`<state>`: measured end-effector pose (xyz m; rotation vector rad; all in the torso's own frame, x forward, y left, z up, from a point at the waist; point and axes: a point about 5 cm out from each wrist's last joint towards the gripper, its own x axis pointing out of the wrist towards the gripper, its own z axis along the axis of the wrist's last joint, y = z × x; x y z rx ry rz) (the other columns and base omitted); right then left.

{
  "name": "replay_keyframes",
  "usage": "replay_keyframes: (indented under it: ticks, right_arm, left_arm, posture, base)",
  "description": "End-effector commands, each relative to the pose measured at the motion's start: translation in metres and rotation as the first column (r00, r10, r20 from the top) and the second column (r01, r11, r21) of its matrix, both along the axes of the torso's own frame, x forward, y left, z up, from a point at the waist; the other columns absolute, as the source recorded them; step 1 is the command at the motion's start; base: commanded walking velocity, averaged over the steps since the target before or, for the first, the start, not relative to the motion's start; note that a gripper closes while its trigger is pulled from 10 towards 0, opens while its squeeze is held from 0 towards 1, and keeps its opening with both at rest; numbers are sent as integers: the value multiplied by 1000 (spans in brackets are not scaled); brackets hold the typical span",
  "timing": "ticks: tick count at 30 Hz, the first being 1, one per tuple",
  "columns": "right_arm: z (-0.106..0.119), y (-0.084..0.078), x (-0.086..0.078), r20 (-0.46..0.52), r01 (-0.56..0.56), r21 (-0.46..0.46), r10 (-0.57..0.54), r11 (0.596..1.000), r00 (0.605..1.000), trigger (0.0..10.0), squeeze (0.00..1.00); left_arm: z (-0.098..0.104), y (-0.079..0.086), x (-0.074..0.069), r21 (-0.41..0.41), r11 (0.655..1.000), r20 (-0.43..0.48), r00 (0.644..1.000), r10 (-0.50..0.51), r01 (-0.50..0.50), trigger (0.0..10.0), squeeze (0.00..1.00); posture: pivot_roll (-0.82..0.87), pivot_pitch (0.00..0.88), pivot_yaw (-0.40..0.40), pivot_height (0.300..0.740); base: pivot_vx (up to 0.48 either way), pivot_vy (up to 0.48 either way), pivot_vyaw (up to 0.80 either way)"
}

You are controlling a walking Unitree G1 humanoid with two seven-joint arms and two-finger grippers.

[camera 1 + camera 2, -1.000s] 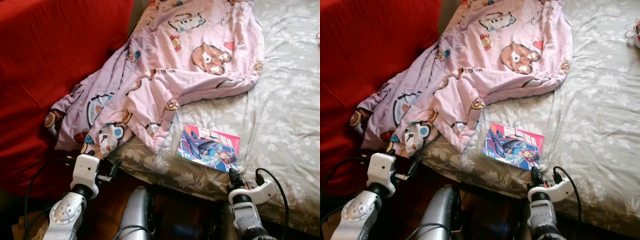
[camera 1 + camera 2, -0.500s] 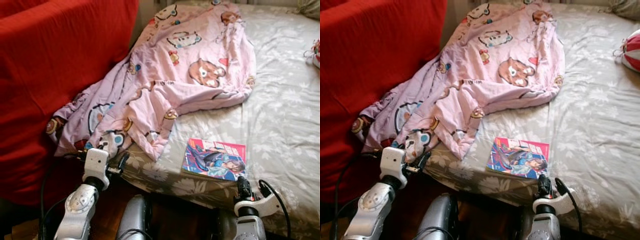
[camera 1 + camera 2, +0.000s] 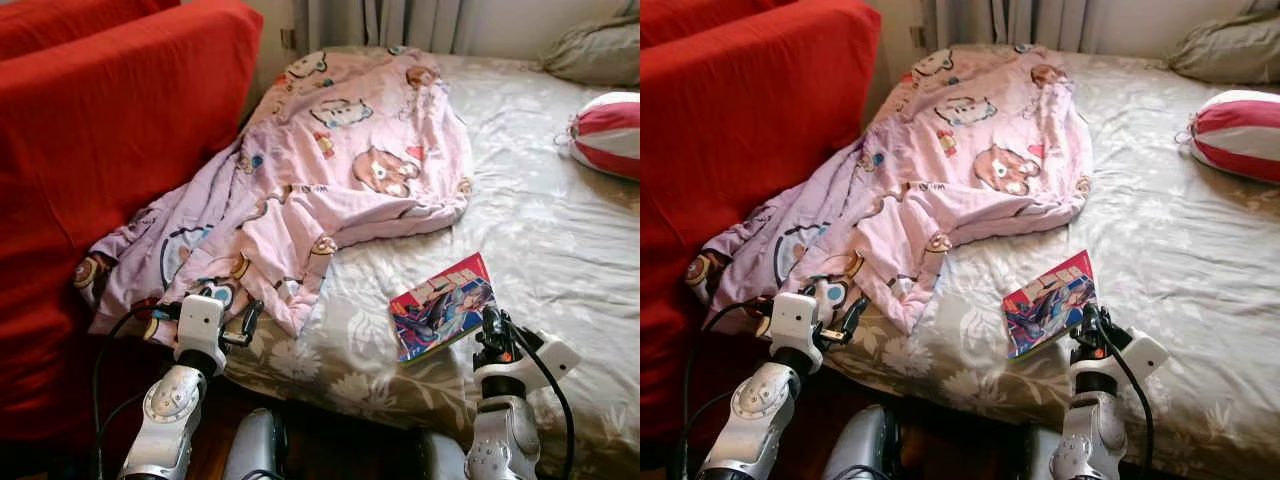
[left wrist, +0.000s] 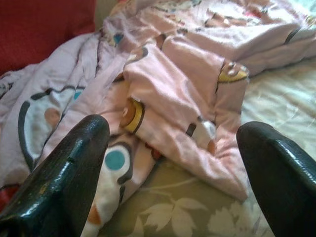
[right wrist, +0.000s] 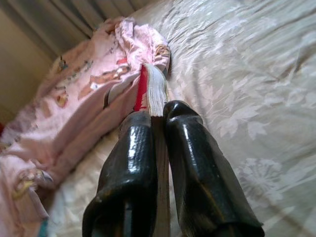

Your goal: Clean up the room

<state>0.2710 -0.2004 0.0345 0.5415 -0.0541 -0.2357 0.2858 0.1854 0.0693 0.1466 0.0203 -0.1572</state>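
- Comic book sits tilted at your bed's near edge, seemingly lifted, its edge pinched by your right gripper.
- Your left gripper hovers spread before the pink blanket.

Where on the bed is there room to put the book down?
The right gripper is shut on the book. Bare sheet stretches from the pink blanket across to the striped ball, and along the near edge beside the book. The side by the red sofa is crowded with blanket, where the open left gripper hovers.
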Motion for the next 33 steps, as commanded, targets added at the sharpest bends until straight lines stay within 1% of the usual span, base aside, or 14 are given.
replay_keyframes:
  ticks: [1, 3, 5, 8, 9, 10, 11, 12, 13, 14, 16, 17, 26, 33]
  right_arm:
    - [9, -3, 2, 21, 1, -69, 1, 998, 1000, 0, 0]
    - [16, -5, 7, 10, -17, -162, 18, 987, 1000, 0, 0]
    - [16, -5, 7, 10, -17, -162, 18, 987, 1000, 0, 0]
    - [26, -3, 15, 3, -60, -208, 62, 976, 998, 0, 0]
    - [34, 2, 21, 7, -107, -258, 113, 960, 994, 10000, 0]
    - [34, 2, 21, 7, -107, -258, 113, 960, 994, 10000, 0]
    - [38, 6, 25, -16, -148, -303, 150, 941, 989, 10000, 0]
    - [38, 6, 25, -16, -148, -303, 150, 941, 989, 10000, 0]
    - [42, 10, 29, -22, -181, -338, 185, 924, 983, 10000, 0]
    - [42, 10, 29, -22, -181, -338, 185, 924, 983, 10000, 0]
    - [45, 13, 32, -47, -203, -401, 202, 893, 978, 10000, 0]
    - [46, 13, 34, -54, -202, -409, 197, 890, 979, 10000, 0]
    - [48, 14, 34, -80, -208, -423, 192, 882, 978, 10000, 0]
    - [43, 8, 31, -104, -206, -424, 178, 882, 978, 10000, 0]
  left_arm:
    - [0, 3, 1, 6, 1000, 5, 1000, 11, -11, 10000, 0]
    - [-2, 3, 3, 7, 1000, 2, 1000, 10, -10, 10000, 0]
    - [-2, 3, 3, 7, 1000, 2, 1000, 10, -10, 10000, 0]
    - [-5, 2, 4, 5, 1000, -11, 1000, 11, -11, 10000, 0]
    - [-9, 2, 3, -6, 1000, -26, 1000, 16, -16, 10000, 0]
    - [-9, 2, 3, -6, 1000, -26, 1000, 16, -16, 10000, 0]
    - [-13, 2, 3, -20, 999, -43, 999, 26, -27, 10000, 0]
    - [-13, 2, 3, -20, 999, -43, 999, 26, -27, 10000, 0]
    - [-18, 2, 2, -36, 999, -63, 997, 38, -40, 10000, 0]
    - [-18, 2, 2, -36, 999, -63, 997, 38, -40, 10000, 0]
    - [-25, 4, 1, -59, 996, -96, 994, 56, -62, 10000, 0]
    - [-28, 5, 1, -63, 996, -114, 992, 62, -69, 10000, 0]
    - [-46, 13, -2, -84, 988, -194, 975, 109, -127, 10000, 0]
    - [-58, 5, -3, -94, 987, -254, 962, 102, -129, 10000, 0]
  posture:
    - [86, 61, 24, 602]
    - [76, 54, 25, 602]
    - [76, 54, 25, 602]
    - [66, 49, 27, 602]
    - [49, 47, 27, 602]
    - [49, 47, 27, 602]
    - [43, 41, 24, 602]
    - [43, 41, 24, 602]
    - [44, 30, 17, 602]
    - [44, 30, 17, 602]
    - [45, 19, 7, 607]
    - [46, 18, 1, 612]
    - [45, 7, -7, 667]
    - [44, 0, -22, 707]
  base:
    - [0, 0, 0]
    - [0, 0, 0]
    - [0, 0, 0]
    - [0, 0, 0]
    - [0, 0, 0]
    - [0, 0, 0]
    - [0, 0, 0]
    - [0, 0, 0]
    - [0, 0, 0]
    - [0, 0, 0]
    - [0, 0, 0]
    - [0, 0, 0]
    - [0, 0, 0]
    - [0, 0, 0]
